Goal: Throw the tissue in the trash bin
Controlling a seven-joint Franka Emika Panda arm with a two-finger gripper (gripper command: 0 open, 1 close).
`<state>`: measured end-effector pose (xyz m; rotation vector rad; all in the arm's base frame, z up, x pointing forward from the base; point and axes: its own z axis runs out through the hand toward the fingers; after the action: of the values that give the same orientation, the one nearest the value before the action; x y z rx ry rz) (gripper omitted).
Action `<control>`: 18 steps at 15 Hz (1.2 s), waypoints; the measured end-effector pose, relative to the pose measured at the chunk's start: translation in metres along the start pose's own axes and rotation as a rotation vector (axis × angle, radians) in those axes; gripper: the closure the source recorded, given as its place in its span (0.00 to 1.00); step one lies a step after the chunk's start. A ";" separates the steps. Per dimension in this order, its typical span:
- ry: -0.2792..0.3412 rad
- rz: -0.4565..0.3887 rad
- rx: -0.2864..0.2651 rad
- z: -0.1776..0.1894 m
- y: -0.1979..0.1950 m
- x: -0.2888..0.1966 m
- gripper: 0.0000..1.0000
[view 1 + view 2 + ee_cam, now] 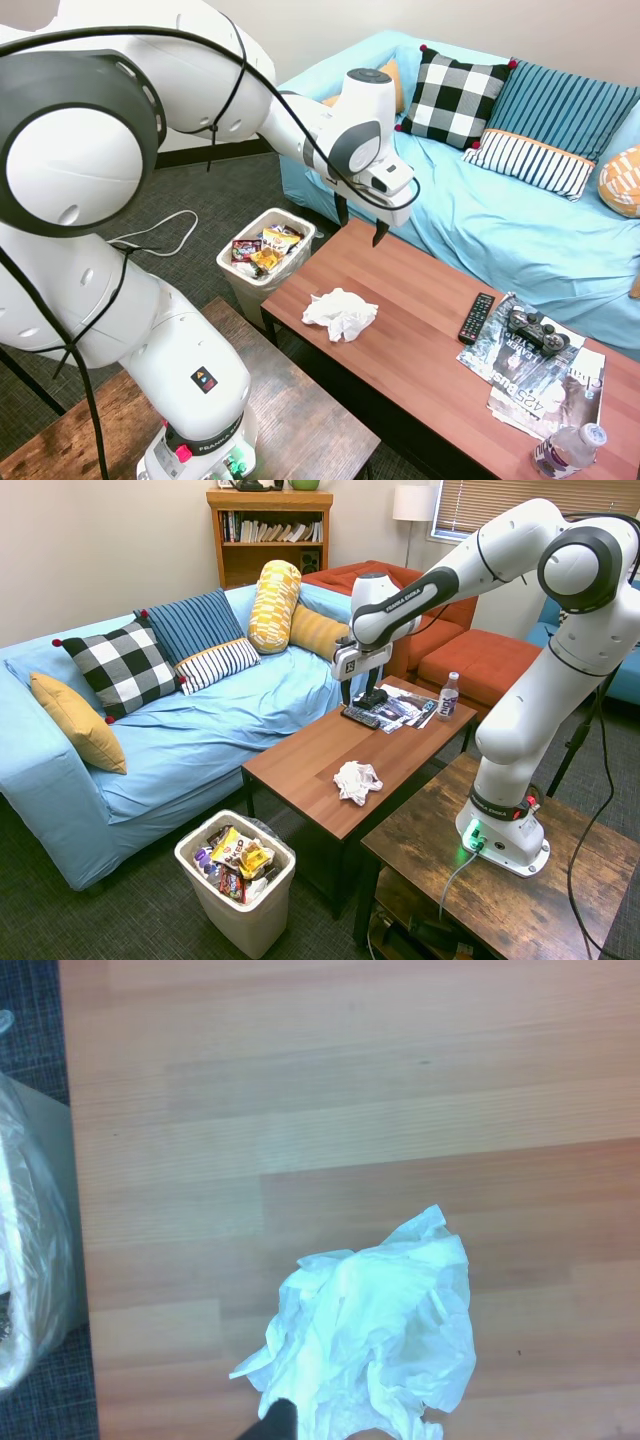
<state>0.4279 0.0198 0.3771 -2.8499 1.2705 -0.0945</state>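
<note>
Wrist view shows the tissue (375, 1335) lying loose on the coffee table (420, 330), near the end beside the trash bin (262, 262). It looks light, soft and squashy, so pinching its puffy middle should work. It has no clear long side. The gripper (360, 222) hangs above, open and empty.

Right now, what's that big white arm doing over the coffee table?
It is about to clear up a crumpled tissue lying on the wooden coffee table. The gripper hangs open above the table, holding nothing and not touching the tissue. The trash bin, already holding snack wrappers, stands on the carpet at the table's end. A remote, a game controller, magazines and a water bottle sit at the other end.
</note>
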 end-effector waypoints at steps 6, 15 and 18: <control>-0.040 0.001 -0.034 0.037 -0.007 0.000 0.00; -0.100 0.058 -0.148 0.186 -0.004 -0.031 0.00; -0.106 0.090 -0.165 0.224 0.000 -0.031 0.00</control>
<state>0.4213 0.0417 0.1522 -2.8797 1.4446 0.1678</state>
